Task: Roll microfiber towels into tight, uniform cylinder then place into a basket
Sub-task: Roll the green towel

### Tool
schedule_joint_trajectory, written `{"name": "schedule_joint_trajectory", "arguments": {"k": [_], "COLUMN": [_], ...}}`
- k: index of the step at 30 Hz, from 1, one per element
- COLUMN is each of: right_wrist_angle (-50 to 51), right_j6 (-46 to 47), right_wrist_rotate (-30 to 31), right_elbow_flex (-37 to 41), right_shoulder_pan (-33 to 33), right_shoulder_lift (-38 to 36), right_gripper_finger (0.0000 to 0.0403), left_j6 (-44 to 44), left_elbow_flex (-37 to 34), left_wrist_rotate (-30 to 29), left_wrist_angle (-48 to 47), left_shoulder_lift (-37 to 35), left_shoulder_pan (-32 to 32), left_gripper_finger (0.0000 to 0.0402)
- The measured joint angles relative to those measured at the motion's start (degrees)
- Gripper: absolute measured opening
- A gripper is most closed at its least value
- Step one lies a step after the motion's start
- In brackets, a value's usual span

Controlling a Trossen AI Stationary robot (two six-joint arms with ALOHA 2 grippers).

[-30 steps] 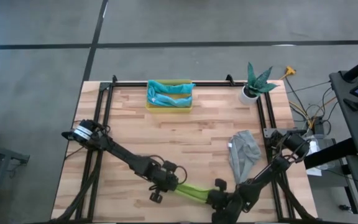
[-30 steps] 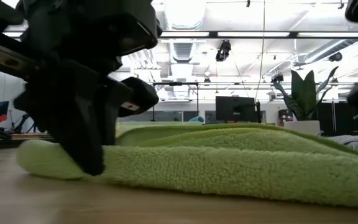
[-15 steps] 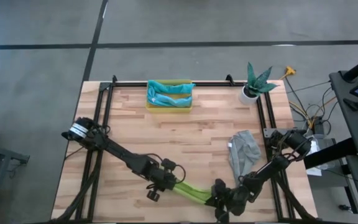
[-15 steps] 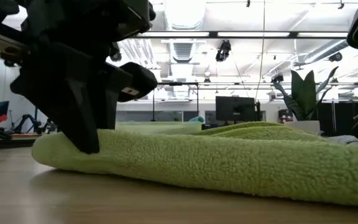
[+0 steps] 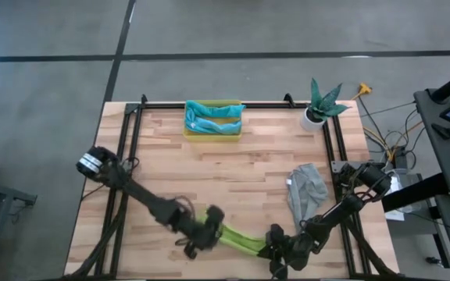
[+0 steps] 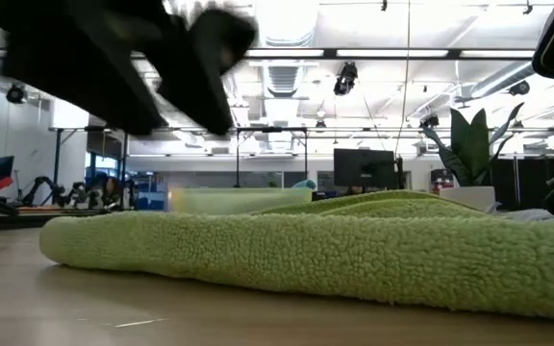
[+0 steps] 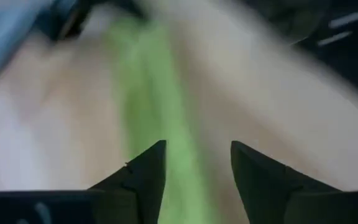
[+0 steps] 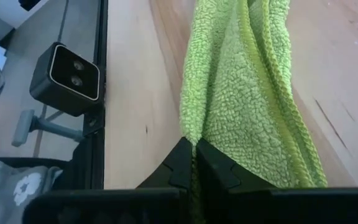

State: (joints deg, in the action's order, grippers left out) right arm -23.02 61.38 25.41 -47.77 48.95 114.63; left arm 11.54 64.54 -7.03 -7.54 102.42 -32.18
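While two blue-green towels (image 5: 213, 118) already sit in the yellow basket (image 5: 212, 134), the lime green towel (image 5: 241, 240) lies stretched and unrolled on the tabletop (image 5: 233, 168), well apart from the basket. Right gripper (image 8: 194, 155) fingers clamp its corner; left gripper (image 7: 194, 168) fingers stand apart above it. Beside it, the grey towel (image 5: 306, 190) waits crumpled.

My left gripper (image 7: 192, 180) view was all motion blur. Lime towel (image 6: 354, 252) ran off low view's right edge.
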Motion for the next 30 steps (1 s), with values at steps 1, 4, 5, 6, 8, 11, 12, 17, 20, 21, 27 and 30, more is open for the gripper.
{"name": "schedule_joint_trajectory", "arguments": {"k": [1,4,5,6,8,11,12,17,20,21,27,30], "right_wrist_angle": [0.02,0.04,0.03,0.01,-0.01,-0.07,-0.05,0.24,0.35,0.35,0.23,0.17], "right_j6": [0.16,0.16,0.17,0.16,0.16,-0.07,-0.12,-0.65,-1.19,-1.2,-1.84,-2.72], "right_wrist_rotate": [0.08,0.15,0.15,0.15,0.15,0.15,0.15,0.1,0.1,0.1,0.1,0.04], "right_elbow_flex": [0.0,-0.02,-0.02,-0.02,-0.02,-0.03,-0.04,-0.3,-0.46,-0.46,-0.46,-0.46], "right_shoulder_pan": [0.0,0.02,0.02,0.01,-0.16,-0.31,-0.33,-0.33,-0.33,-0.33,-0.33,-0.31], "right_shoulder_lift": [0.0,0.0,-0.01,-0.02,-0.02,-0.02,-0.02,0.0,0.04,0.04,0.09,0.13], "right_gripper_finger": [0.0009,0.0009,0.0009,0.0009,0.0009,0.0009,0.0009,0.0009,0.0009,0.0009,0.0009,0.0009], "left_j6": [2.4,7.13,7.27,7.2,7.01,7.93,8.18,7.81,5.36,4.72,2.27,2.31], "left_elbow_flex": [-0.32,-1.55,-1.65,-1.65,-1.69,-1.45,-1.38,-0.34,-0.34,-0.34,-0.4,-0.43], "left_wrist_rotate": [0.47,-0.79,-2.6,-4.83,-10.28,-14.39,-14.96,-15.73,-15.63,-15.4,-14.69,-14.64], "left_wrist_angle": [2.75,5.16,5.18,5.22,5.46,6.16,5.94,6.01,5.0,4.4,1.67,2.39], "left_shoulder_lift": [0.7,3.43,4.36,5.26,6.28,7.78,8.09,8.25,8.25,8.25,8.25,8.25], "left_shoulder_pan": [-1.43,-5.61,-6.76,-7.67,-8.94,-9.28,-9.08,-6.2,-4.15,-3.62,-1.8,-1.55], "left_gripper_finger": [0.0158,0.0131,0.012,0.0108,0.0082,0.0049,0.004,0.0011,0.0006,0.0006,0.0006,0.0006]}}
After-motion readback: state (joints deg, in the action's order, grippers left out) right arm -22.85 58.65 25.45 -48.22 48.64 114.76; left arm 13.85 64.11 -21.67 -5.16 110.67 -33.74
